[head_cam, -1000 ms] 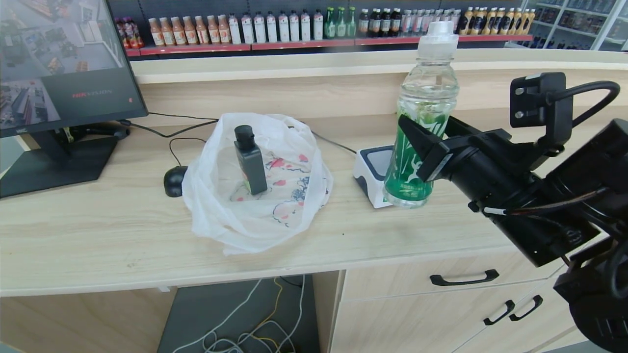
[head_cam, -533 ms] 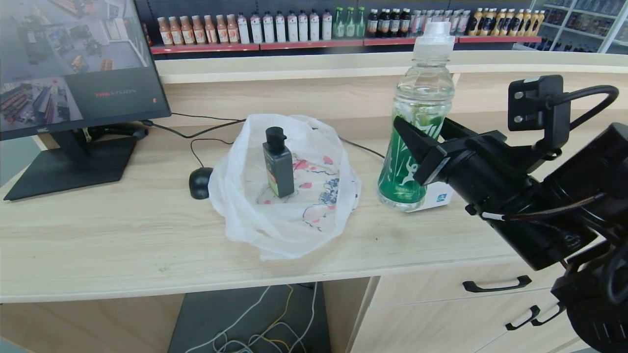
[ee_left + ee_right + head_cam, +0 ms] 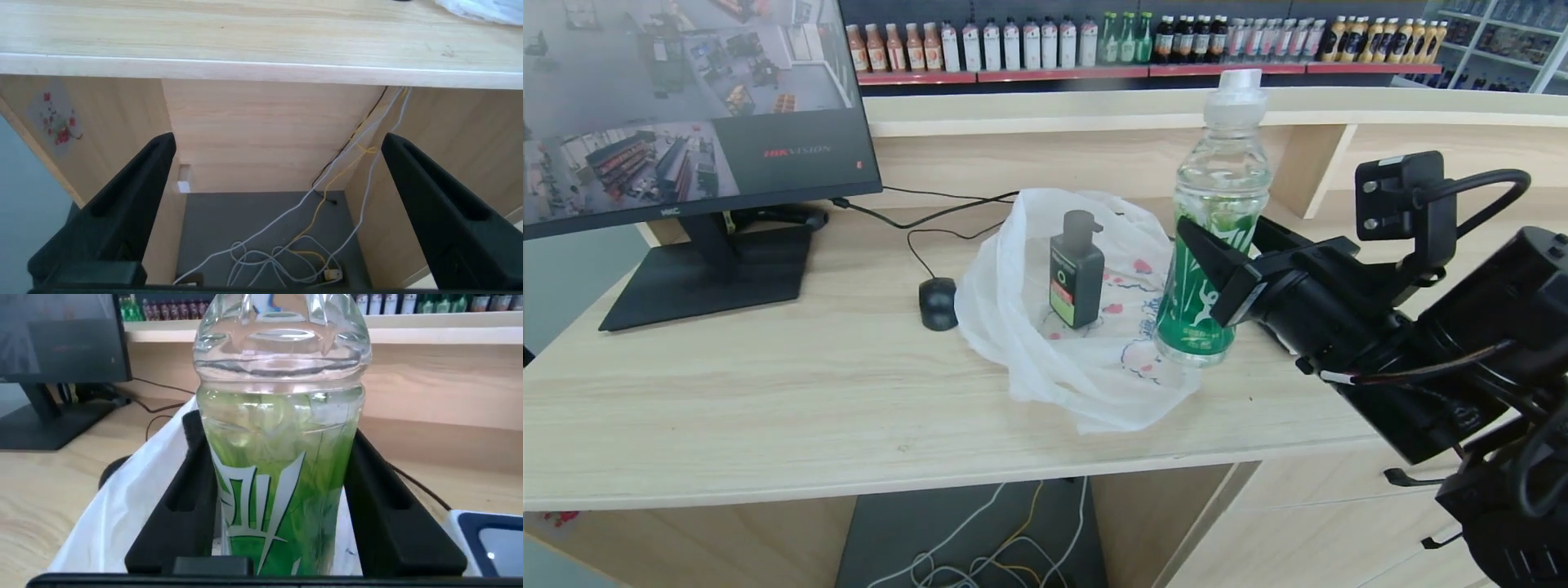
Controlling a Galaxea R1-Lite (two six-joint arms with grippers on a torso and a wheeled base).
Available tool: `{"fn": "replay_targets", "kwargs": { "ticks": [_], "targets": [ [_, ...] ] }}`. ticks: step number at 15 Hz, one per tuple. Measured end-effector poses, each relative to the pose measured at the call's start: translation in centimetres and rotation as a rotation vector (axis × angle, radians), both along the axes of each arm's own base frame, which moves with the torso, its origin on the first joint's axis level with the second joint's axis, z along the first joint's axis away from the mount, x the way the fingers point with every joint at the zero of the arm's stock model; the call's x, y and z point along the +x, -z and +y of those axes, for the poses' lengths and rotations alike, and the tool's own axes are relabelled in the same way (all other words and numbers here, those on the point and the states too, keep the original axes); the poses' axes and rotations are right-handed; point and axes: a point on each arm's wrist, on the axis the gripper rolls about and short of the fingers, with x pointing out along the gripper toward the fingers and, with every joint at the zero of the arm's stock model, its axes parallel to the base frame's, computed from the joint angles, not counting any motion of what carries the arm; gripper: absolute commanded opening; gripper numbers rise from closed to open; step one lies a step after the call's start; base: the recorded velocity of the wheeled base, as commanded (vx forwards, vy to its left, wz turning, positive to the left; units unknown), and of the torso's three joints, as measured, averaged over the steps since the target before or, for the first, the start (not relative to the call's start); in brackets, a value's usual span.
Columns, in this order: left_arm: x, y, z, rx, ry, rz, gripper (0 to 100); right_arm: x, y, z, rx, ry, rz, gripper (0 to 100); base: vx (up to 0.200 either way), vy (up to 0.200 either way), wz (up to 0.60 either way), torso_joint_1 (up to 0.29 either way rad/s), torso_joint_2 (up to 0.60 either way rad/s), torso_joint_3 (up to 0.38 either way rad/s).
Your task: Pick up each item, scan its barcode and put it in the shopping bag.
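Green-labelled clear plastic bottle [image 3: 1218, 175], gripped by right tool [image 3: 1215, 253], moved from white scanner [image 3: 490, 539] to white plastic bag [image 3: 1013, 327]; drop next.

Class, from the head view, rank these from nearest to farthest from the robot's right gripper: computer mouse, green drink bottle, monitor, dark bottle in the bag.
1. The green drink bottle, held in the right gripper.
2. The dark bottle, standing in the bag, just left.
3. The computer mouse, on the counter left of the bag.
4. The monitor, at the far left.
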Motion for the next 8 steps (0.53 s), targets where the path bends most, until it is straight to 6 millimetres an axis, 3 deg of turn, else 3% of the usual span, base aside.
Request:
{"fn": "replay_targets", "kwargs": {
  "ticks": [8],
  "targets": [
    [0.0, 0.0, 0.0, 0.0, 0.0, 0.0, 100, 2.8, 1.2, 1.6, -0.009, 0.014, 0.017, 0, 0.0, 0.0, 0.0, 0.0, 0.0, 0.0]
  ]
}}
